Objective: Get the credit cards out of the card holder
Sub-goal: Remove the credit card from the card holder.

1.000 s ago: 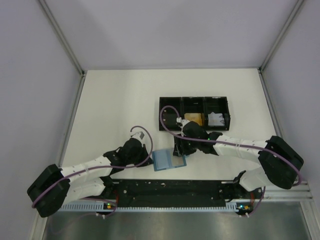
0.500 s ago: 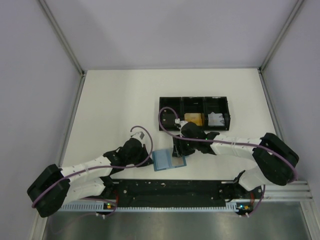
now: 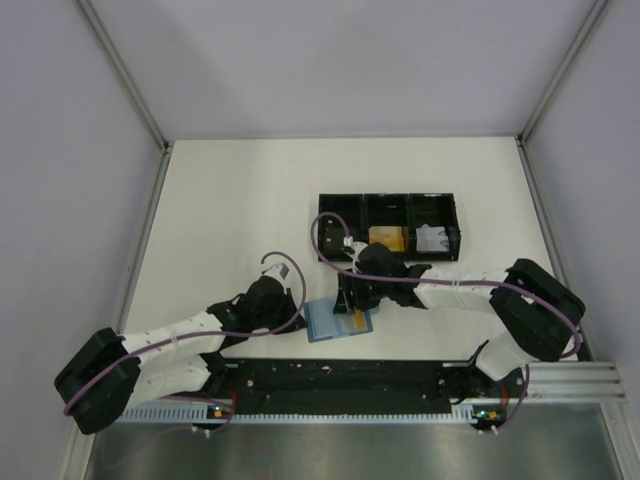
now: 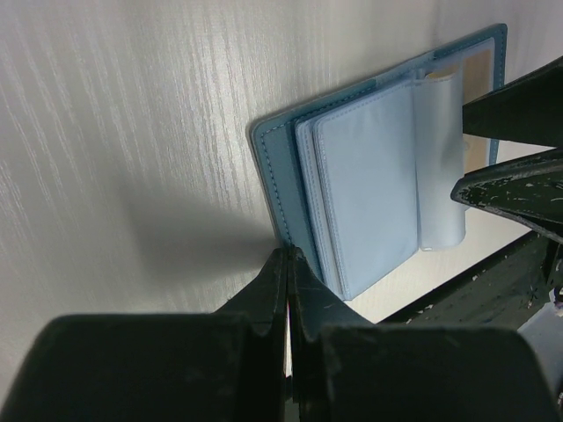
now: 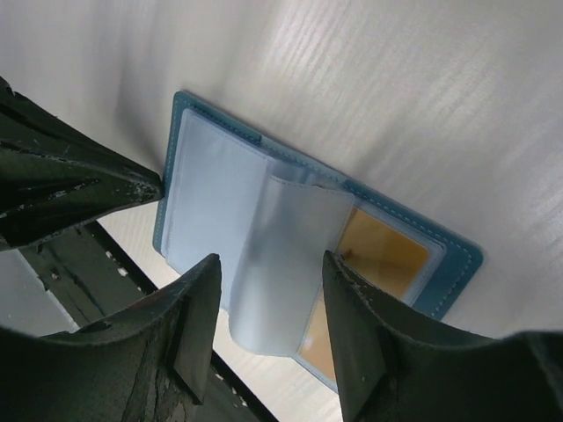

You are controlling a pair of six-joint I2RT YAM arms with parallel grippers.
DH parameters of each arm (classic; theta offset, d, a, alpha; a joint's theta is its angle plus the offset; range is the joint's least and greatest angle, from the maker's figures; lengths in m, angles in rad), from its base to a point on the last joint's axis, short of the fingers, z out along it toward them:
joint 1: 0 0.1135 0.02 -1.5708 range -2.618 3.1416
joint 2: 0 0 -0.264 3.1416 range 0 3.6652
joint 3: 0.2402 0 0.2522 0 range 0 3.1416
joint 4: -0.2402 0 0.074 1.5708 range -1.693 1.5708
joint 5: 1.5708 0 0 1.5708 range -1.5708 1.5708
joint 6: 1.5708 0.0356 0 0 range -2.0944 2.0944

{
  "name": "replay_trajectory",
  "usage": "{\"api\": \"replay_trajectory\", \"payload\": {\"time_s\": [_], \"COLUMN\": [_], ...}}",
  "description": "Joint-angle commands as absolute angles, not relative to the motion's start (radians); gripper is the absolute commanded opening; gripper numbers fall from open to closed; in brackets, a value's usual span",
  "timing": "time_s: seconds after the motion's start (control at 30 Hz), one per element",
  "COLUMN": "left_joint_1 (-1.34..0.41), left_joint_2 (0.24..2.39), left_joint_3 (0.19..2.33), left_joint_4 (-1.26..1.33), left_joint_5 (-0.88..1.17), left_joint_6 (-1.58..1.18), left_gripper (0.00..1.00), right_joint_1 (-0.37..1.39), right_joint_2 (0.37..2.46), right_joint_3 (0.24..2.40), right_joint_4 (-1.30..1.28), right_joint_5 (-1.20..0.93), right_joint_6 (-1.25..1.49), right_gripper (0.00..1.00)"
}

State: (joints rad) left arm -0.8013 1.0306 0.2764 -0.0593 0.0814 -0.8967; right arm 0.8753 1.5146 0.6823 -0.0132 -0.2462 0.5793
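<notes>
Card holder (image 4: 365, 185) lies open on surface (image 4: 132, 132); its sleeves look floppy. Left claw (image 4: 288, 255) pressed together, tips touching its edge. Right claw (image 5: 268, 290) spread over it. Orange-gold card (image 5: 383, 251) probably stiff and slick; pinch its exposed edge.

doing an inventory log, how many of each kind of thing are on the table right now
card holder: 1
orange-gold cards: 2, one in tray, one in holder
black tray: 1
white paper wad: 1
total: 5 that show; left tray compartment too dark to tell
</notes>
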Motion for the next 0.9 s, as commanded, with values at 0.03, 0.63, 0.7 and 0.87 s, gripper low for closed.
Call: {"api": "replay_trajectory", "payload": {"time_s": [0.03,0.63,0.7,0.87], "left_joint_1": [-0.810,-0.813,-0.815,-0.813], "left_joint_2": [1.034,0.770,0.695,0.640], "left_joint_3": [0.267,0.201,0.206,0.244], "left_joint_4": [-0.018,-0.124,-0.161,-0.193], "left_joint_5": [0.083,-0.089,-0.116,-0.098], "left_joint_6": [-0.914,-1.002,-0.999,-0.974], "left_gripper": [0.00,0.12,0.14,0.15], "right_joint_1": [0.899,1.003,1.003,0.960], "right_joint_2": [1.581,1.596,1.547,1.421], "right_joint_3": [0.710,0.899,0.899,0.845], "right_joint_4": [0.084,0.040,0.003,-0.141], "right_joint_5": [-0.342,-0.371,-0.338,-0.203], "right_joint_6": [0.624,0.575,0.546,0.519], "right_gripper": [0.50,0.50,0.50,0.50]}}
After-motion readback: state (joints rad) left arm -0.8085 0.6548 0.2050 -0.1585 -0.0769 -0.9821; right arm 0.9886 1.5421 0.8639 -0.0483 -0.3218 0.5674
